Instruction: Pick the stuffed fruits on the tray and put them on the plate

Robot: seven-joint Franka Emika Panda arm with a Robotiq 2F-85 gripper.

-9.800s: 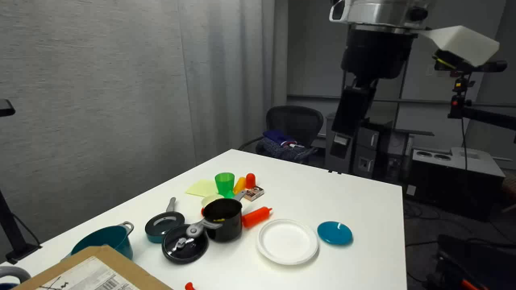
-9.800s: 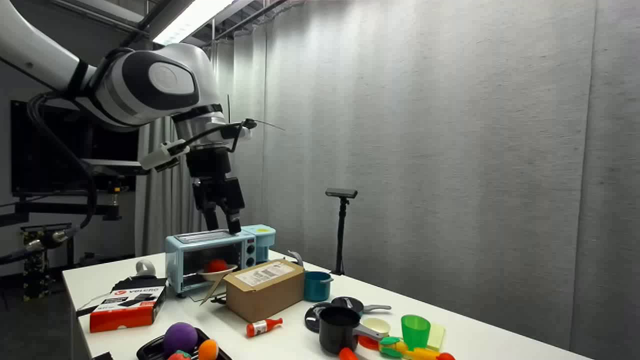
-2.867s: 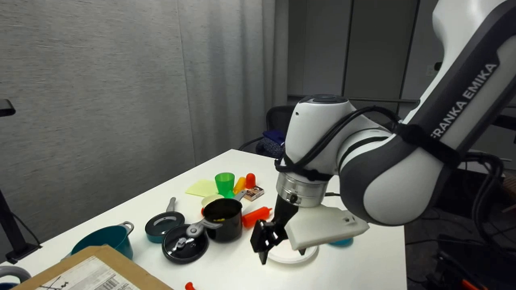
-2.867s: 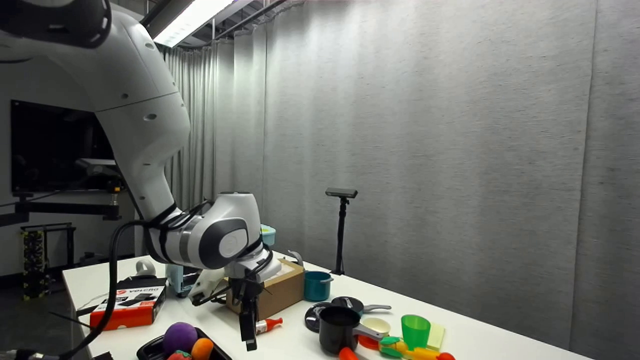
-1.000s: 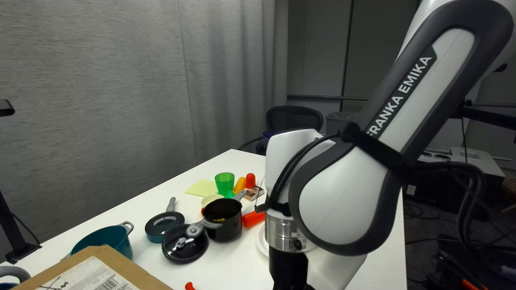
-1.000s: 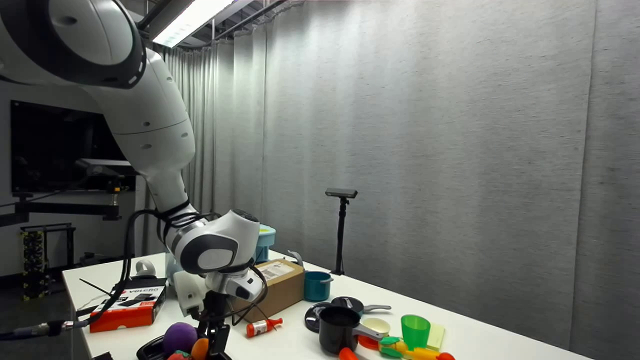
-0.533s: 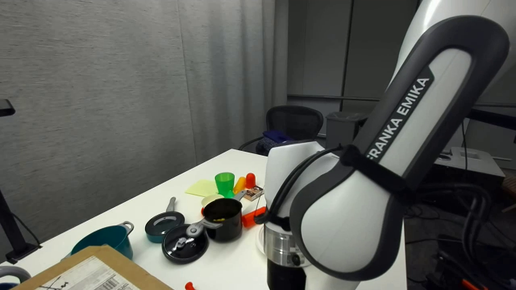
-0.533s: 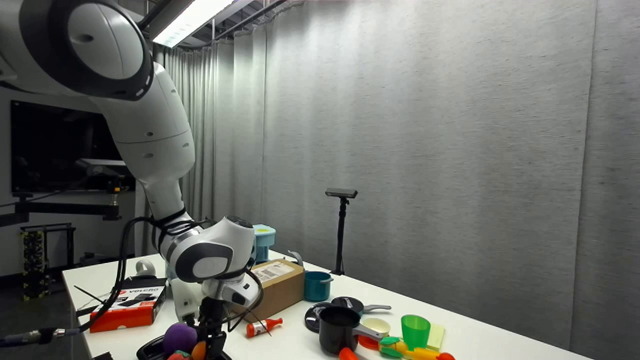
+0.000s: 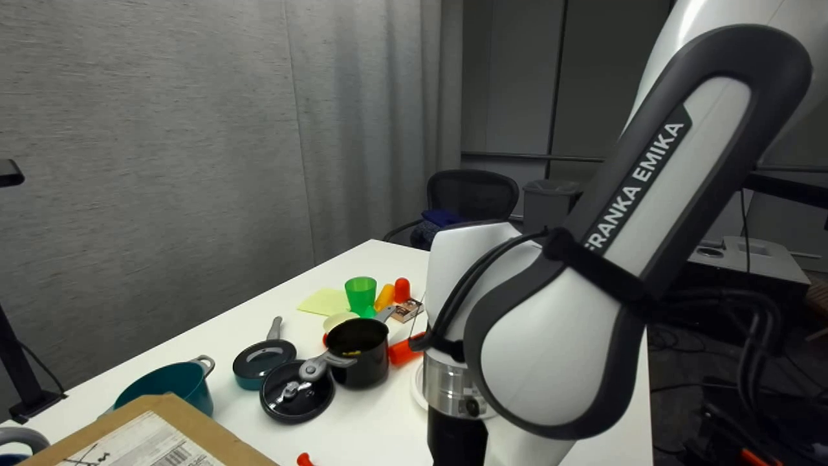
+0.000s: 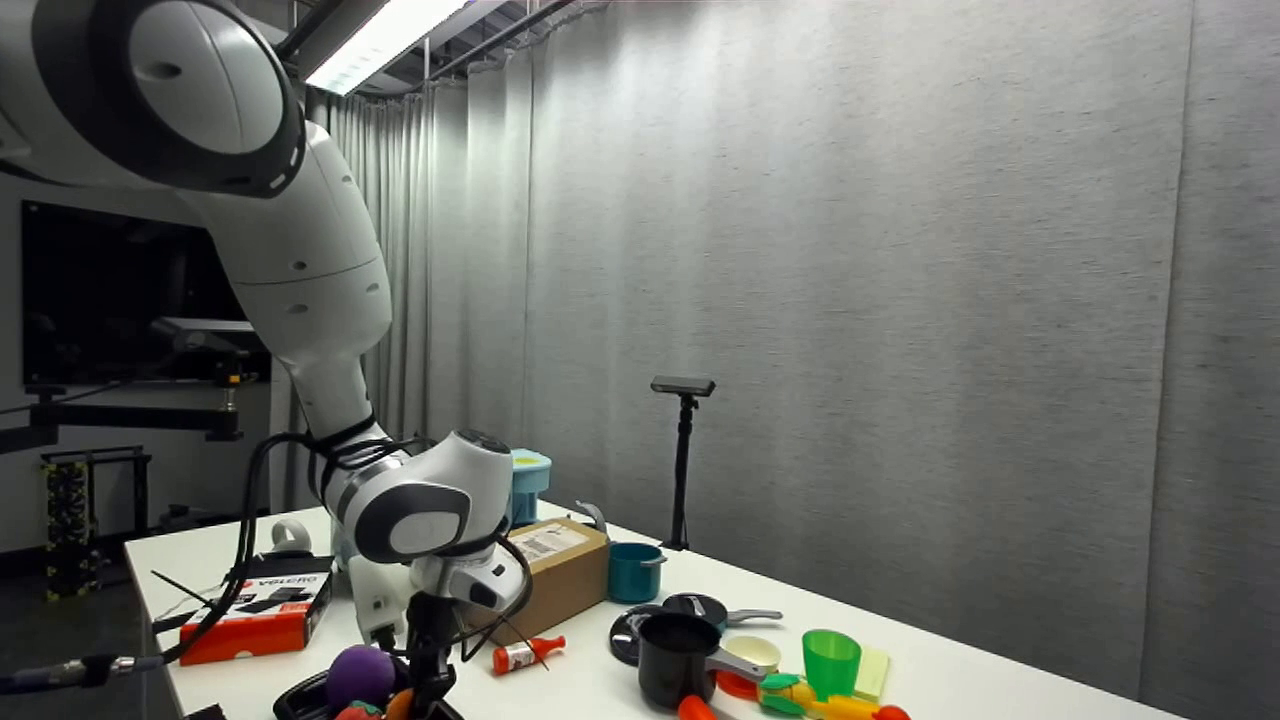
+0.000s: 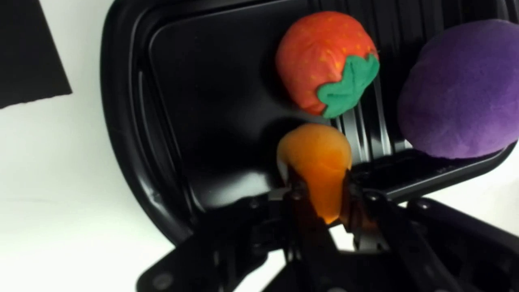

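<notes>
In the wrist view the black tray point(image 11: 215, 77) holds a red-orange strawberry with green leaves point(image 11: 312, 52), a rounded purple fruit point(image 11: 466, 89) and an orange fruit point(image 11: 316, 142). My gripper point(image 11: 320, 182) is closing on the orange fruit, its fingers pressing both sides so the plush narrows between them. The fruit is still down in the tray, beside the wall. An exterior view shows the purple fruit point(image 10: 360, 676) left of the gripper and part of the orange one point(image 10: 399, 704). The arm covers most of the white plate point(image 9: 418, 391); only a sliver of rim shows.
A black pot point(image 9: 362, 362) and a lid point(image 9: 297, 395) stand near the plate, with a red bottle point(image 9: 402, 353) behind. Close to the arm are a cardboard box point(image 10: 560, 590), a sauce bottle point(image 10: 520, 656) and a red-and-black box point(image 10: 260, 620).
From high over the toaster oven, the arm has come down to the tray. The jaws are now closing on the orange fruit; the arm is still moving.
</notes>
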